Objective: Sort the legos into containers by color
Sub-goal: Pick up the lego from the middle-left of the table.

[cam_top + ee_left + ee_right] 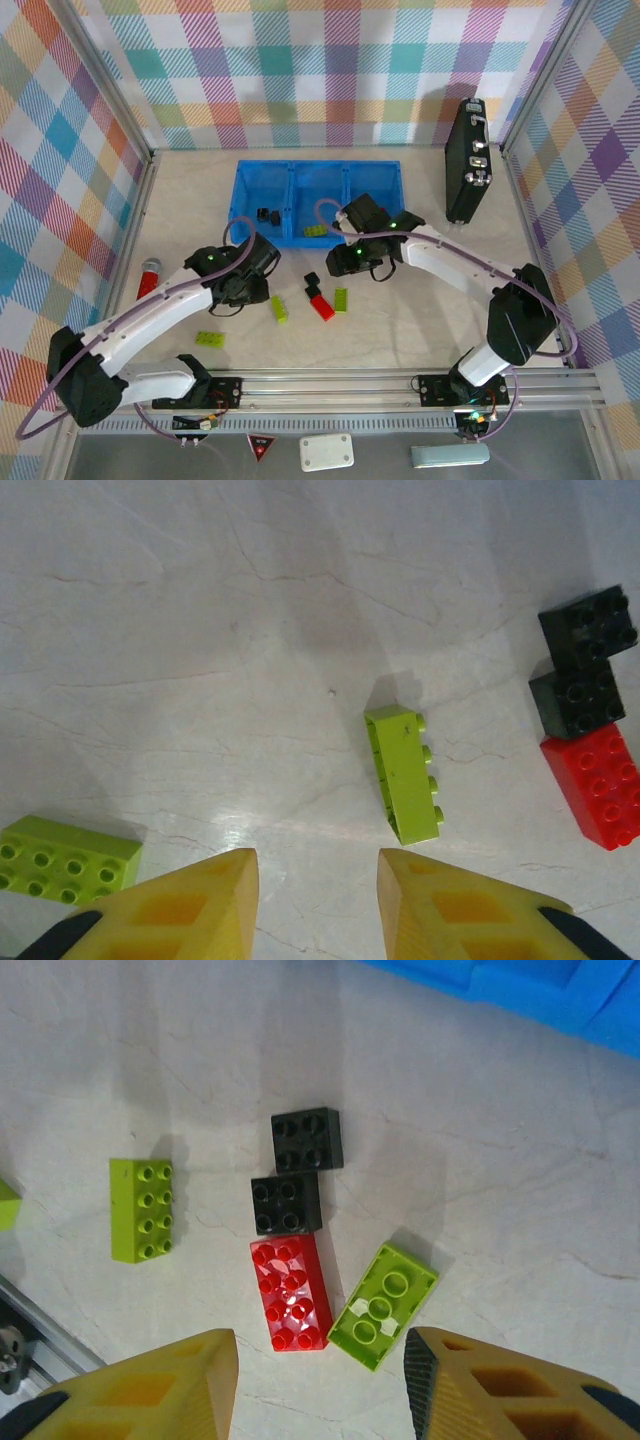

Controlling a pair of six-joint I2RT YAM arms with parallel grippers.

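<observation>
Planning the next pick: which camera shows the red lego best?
Right wrist: the red lego lies whole, studs up, below a black cube and beside an upturned green brick. Left wrist crops it at the frame edge; top external shows it tiny.

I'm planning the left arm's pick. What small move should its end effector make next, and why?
Probably ease the left end effector right and slightly back, centring it over the lime brick lying on its side. Its fingers stand open and empty, and that brick sits close by, apart from the black bricks and red brick.
</observation>
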